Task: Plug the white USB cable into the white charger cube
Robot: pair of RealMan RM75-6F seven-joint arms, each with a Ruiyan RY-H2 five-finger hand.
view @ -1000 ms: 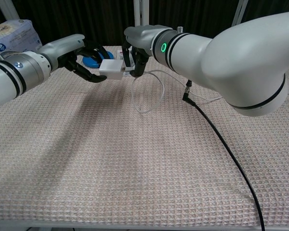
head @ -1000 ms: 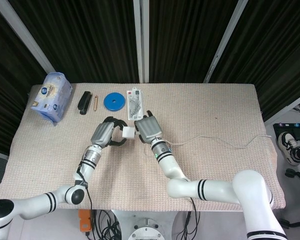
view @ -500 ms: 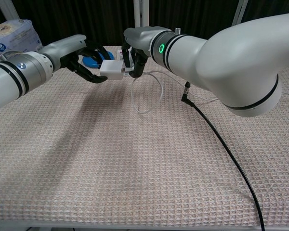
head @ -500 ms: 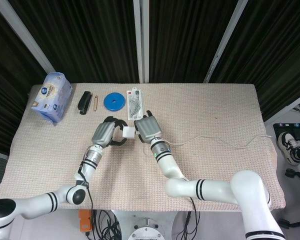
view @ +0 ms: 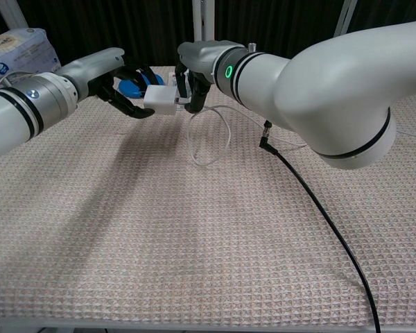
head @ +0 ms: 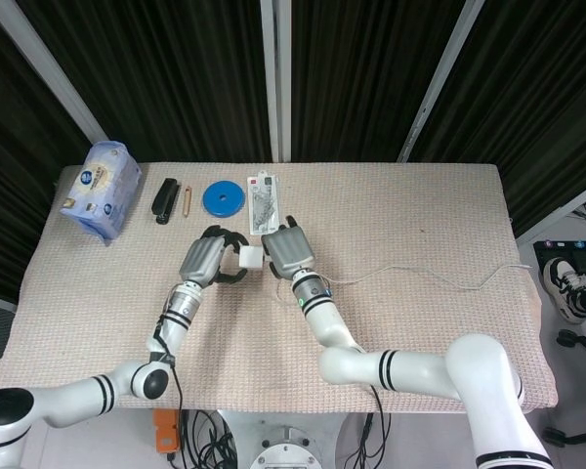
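Observation:
The white charger cube (head: 251,258) (view: 160,100) hangs above the mat, gripped by my left hand (head: 206,260) (view: 118,82) from its left side. My right hand (head: 286,248) (view: 195,78) is pressed close against the cube's right face, its fingers pinching the plug end of the white USB cable (view: 211,136). The plug sits at the cube's face; whether it is seated inside is hidden. From the right hand the cable (head: 439,277) droops in a loop to the mat and trails off to the table's right edge.
Along the back edge lie a tissue pack (head: 101,189), a black stapler (head: 165,199), a blue disc (head: 222,198) and a packaged item (head: 263,201). A black robot cable (view: 319,215) crosses the mat in the chest view.
Both hands with the cube have shifted very slightly; in the chest view the cable loop has swung a little. The grips are the same.

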